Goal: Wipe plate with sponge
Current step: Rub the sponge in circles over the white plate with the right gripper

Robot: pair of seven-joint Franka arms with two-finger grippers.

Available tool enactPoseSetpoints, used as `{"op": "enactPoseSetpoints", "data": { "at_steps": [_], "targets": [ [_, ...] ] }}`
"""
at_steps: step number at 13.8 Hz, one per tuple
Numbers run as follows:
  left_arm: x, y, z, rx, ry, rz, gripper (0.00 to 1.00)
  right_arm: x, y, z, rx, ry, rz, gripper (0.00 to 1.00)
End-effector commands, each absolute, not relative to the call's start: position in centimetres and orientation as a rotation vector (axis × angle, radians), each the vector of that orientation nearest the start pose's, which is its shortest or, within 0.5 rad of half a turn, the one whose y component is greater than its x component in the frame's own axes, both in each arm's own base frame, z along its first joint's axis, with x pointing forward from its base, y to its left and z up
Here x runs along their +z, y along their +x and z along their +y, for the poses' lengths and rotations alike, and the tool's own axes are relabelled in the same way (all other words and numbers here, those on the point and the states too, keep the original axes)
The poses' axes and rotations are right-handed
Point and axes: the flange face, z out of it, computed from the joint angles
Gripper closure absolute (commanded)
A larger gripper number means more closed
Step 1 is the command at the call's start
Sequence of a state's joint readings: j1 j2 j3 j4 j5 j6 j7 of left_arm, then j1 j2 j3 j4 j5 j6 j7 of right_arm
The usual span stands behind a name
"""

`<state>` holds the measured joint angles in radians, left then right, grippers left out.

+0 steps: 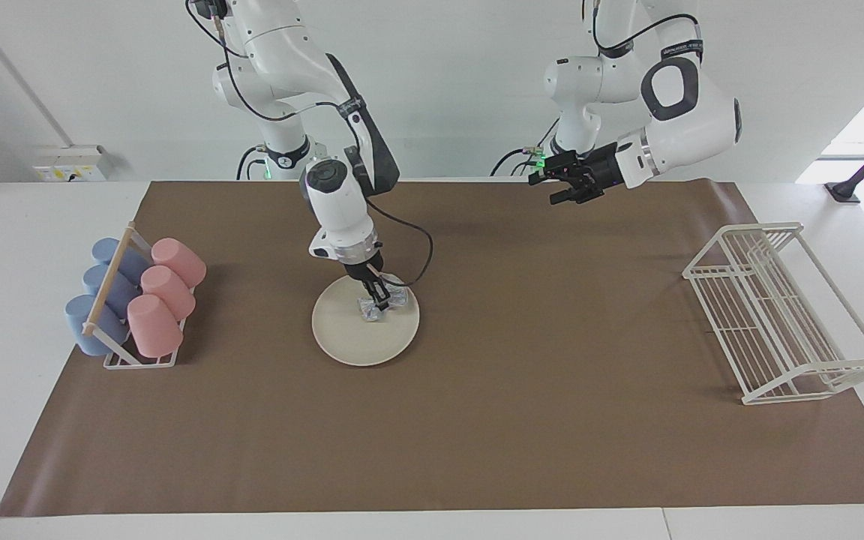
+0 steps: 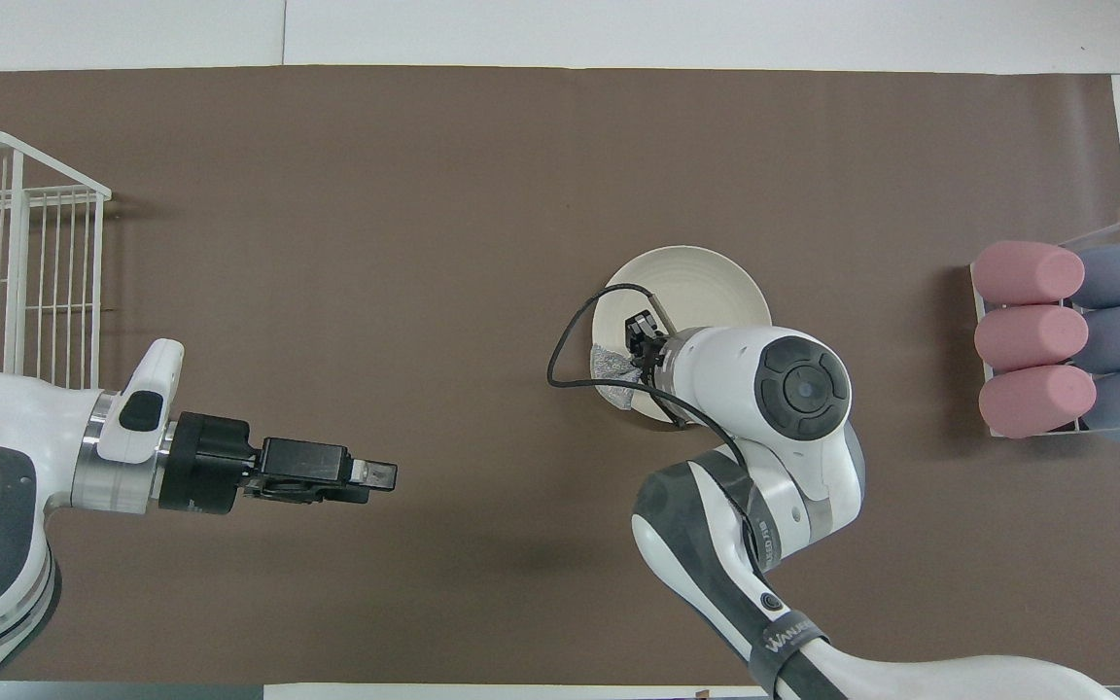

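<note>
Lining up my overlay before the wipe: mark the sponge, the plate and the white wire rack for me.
sponge [image 1: 397, 298], facing view, on the silvery lump's exposed edge beside the right gripper.
plate [image 1: 357, 341], facing view, on the bare cream surface away from the sponge.
white wire rack [image 1: 766, 315], facing view, on its slatted base.
</note>
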<state>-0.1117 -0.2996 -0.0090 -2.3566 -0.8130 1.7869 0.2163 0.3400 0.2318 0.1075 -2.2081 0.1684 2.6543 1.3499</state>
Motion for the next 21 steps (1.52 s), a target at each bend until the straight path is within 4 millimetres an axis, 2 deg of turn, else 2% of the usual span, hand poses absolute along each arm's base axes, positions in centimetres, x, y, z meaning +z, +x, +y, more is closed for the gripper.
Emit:
{"op": "enactPoseSetpoints", "data": {
  "at_steps": [1,3,5,7,8,12,16,18,21],
  "targets": [
    [45.3,43.1,-10.1,-0.173,2.503,-0.057,0.00,27.0,53.1,20.4,-0.081,-2.581,1.365,1.00],
    [44.8,43.6,-9.3,-0.156,2.599,-0.095,0.00,26.9,54.4,16.7,-0.108,-2.624,1.296,1.00],
    [44.7,43.8,-8.5,-0.152,2.710,-0.097,0.00,26.7,54.9,15.0,-0.119,-2.642,1.267,1.00],
    [44.5,43.9,-8.2,-0.159,2.816,-0.091,0.00,26.3,54.3,15.6,-0.099,-2.636,1.282,1.00],
    [44.5,43.9,-8.2,-0.153,2.849,-0.110,0.00,26.2,53.8,16.8,-0.093,-2.633,1.281,1.00],
    [44.5,44.1,-7.6,-0.148,2.856,-0.057,0.00,25.9,51.6,23.7,-0.094,-2.542,1.364,1.00],
    [44.5,44.1,-7.6,-0.146,2.856,-0.057,0.00,25.5,51.3,24.7,-0.098,-2.498,1.411,1.00],
    [44.5,44.1,-7.6,-0.146,2.856,-0.055,0.00,25.4,51.8,23.5,-0.117,-2.548,1.333,1.00],
    [44.5,44.1,-7.6,-0.146,2.856,-0.053,0.00,25.2,53.6,18.9,-0.158,-2.606,1.245,1.00]
  ]
}}
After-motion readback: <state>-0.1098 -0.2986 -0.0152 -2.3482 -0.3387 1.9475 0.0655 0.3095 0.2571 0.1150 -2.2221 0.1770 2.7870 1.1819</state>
